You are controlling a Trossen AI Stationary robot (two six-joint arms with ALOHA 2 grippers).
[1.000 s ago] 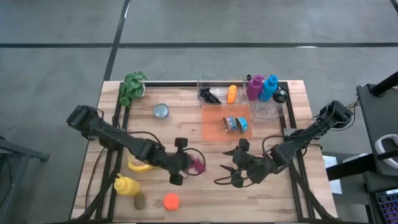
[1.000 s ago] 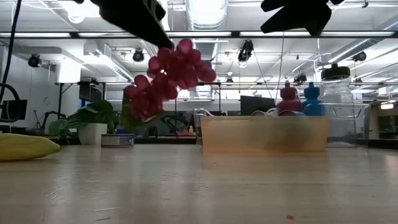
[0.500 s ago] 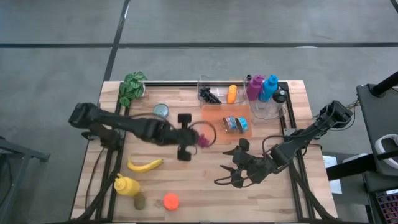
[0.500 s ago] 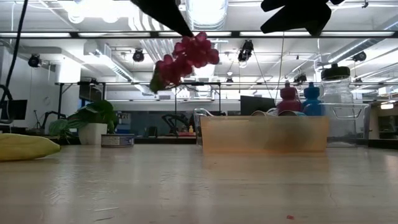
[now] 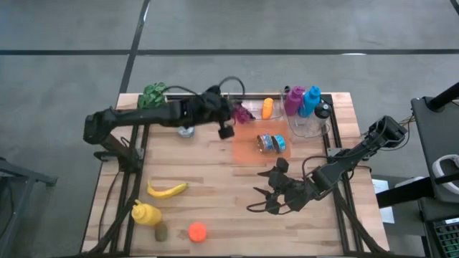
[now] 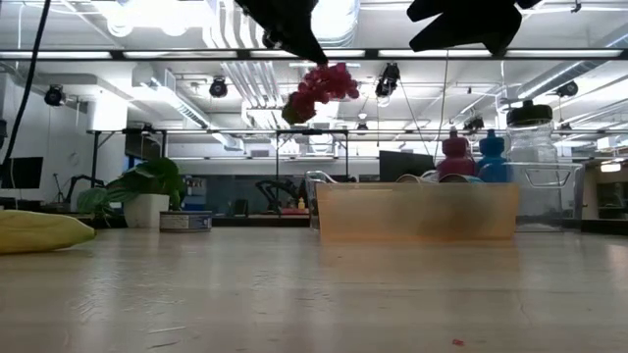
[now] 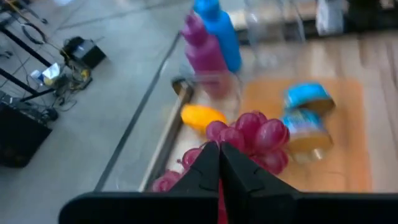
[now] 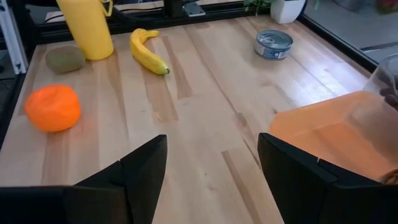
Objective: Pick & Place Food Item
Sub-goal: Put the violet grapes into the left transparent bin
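Observation:
A bunch of red grapes (image 5: 242,113) hangs in the air over the far middle of the table, between a clear bin (image 5: 252,94) and an orange tray (image 5: 246,152). My left gripper (image 5: 228,122) is shut on it; the low view shows the grapes (image 6: 320,86) high above the tabletop. The left wrist view looks past the shut fingers at the grapes (image 7: 252,134). My right gripper (image 5: 270,195) hovers open near the table's right front, with nothing between its fingers (image 8: 146,165). My left gripper pinches the grape bunch at its top end (image 7: 214,134) between its two shut fingers (image 7: 208,163). The fingers slant down from the table's left side. The bunch hangs below the fingertips (image 6: 304,51), lifted clear of the table.
The orange tray holds two blue-lidded cans (image 5: 272,143). A purple bottle (image 5: 293,99), a blue bottle (image 5: 310,99) and a clear jar stand at the far right. A plant (image 5: 153,94) and a tin (image 5: 186,131) are far left. A banana (image 5: 167,189), yellow bottle (image 5: 145,213), kiwi (image 5: 161,231) and orange (image 5: 197,231) lie near left.
My left gripper has swung from the table's middle toward the far edge and to the right, rising as it went. It has stayed shut on the grapes, which now hang higher and by the clear bin.

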